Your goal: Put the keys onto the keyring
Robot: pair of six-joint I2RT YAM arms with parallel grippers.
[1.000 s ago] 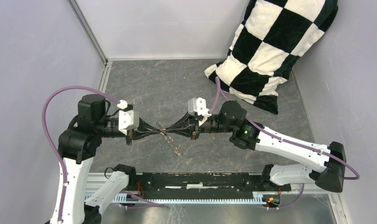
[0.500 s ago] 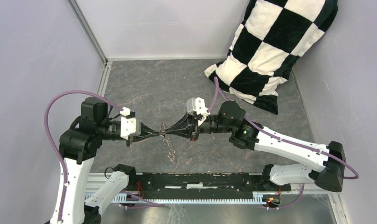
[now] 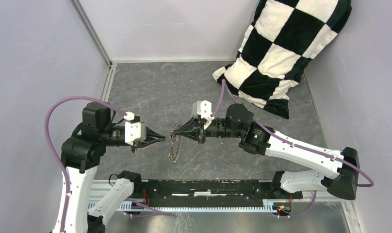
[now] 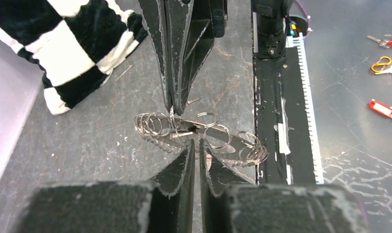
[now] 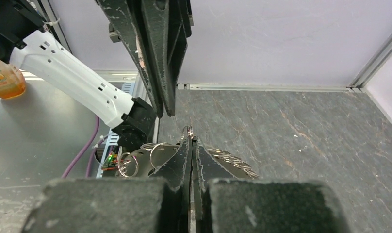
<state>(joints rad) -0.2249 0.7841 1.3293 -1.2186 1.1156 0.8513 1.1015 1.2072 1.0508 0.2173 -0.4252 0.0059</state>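
Top view: the right hand (image 3: 176, 130) is clamped on the upper rim of the keyring (image 3: 173, 147). The ring hangs off its tips toward 6 o'clock, seen almost edge-on, with its long axis running 12 to 6 over the bench (image 3: 150, 87). The left hand (image 3: 160, 139) sits at 9 o'clock of the ring, just beside it and not touching. A checked pillow (image 3: 281, 48) leans at 1 o'clock.

Left wrist view: the left hand (image 4: 194, 143) has its fingers a thin slit apart with nothing between them. The keyring (image 4: 211, 136) lies just past the tips at 12 o'clock, stretched from 9 to 4. The right hand (image 4: 173, 104) comes in from 12, pinching it near the 9 o'clock end. A red tag (image 4: 383, 108) and an orange clip (image 4: 382, 63) lie at 2 to 3 o'clock. I can pick out loose keys near them.

Right wrist view: the right hand (image 5: 191, 141) has its fingers together on the ring, which spreads from 8 to 4. The left hand (image 5: 167, 110) points down from 11 o'clock, just short of it.

A jar shows at the left edge of the right wrist view. Since the right hand holds the ring, fetching a key likely falls to the free left hand
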